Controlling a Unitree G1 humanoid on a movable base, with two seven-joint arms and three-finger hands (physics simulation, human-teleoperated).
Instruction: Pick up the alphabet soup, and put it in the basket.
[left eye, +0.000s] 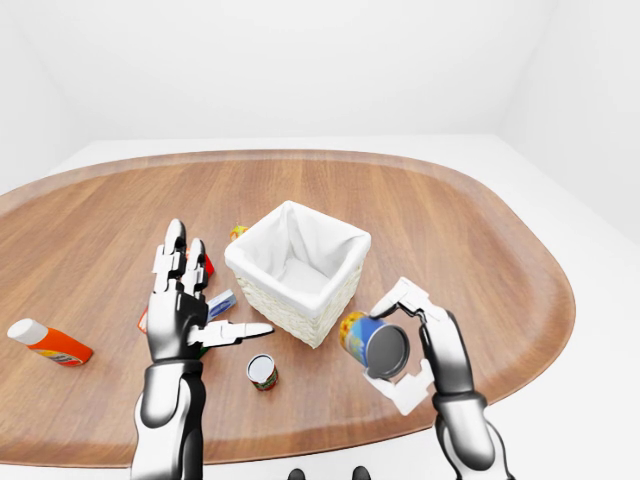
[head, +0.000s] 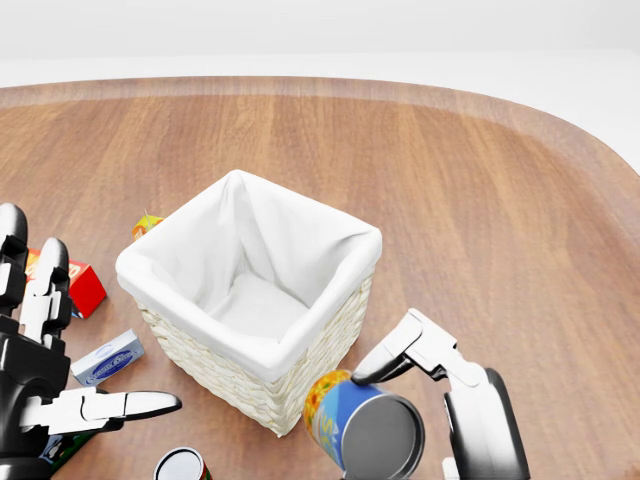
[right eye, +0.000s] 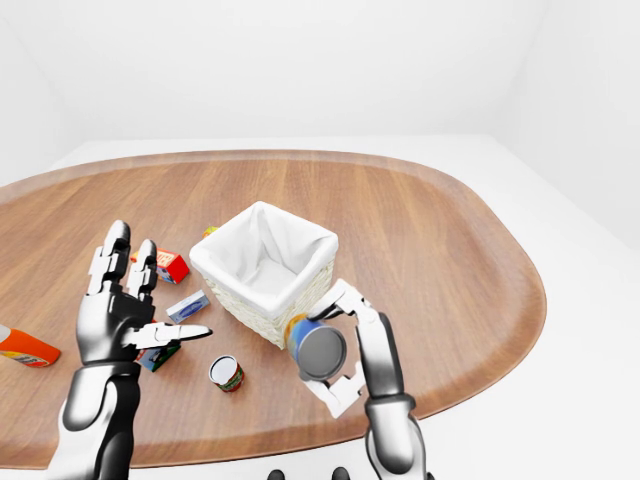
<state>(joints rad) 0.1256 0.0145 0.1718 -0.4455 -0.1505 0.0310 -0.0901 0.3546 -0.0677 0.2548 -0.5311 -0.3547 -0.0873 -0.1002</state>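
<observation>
The alphabet soup can (left eye: 368, 340), with a blue and yellow label and a grey end facing me, lies sideways in my right hand (left eye: 397, 346). The fingers (head: 415, 345) close over and under it and hold it above the table. It sits just right of the lower corner of the basket. The basket (left eye: 262, 282) is white-lined woven wicker, stands mid-table and looks to have nothing in it (head: 250, 345). My left hand (left eye: 205, 300) is open and empty, fingers spread upward, left of the basket.
A small can (left eye: 262, 372) stands below the basket. A red box (left eye: 206, 265), a blue-white box (left eye: 222, 302) and a yellow item (left eye: 238, 232) lie left of the basket. An orange bottle (left eye: 50, 342) lies far left. The table's lower edge (left eye: 330, 435) is close to my hands.
</observation>
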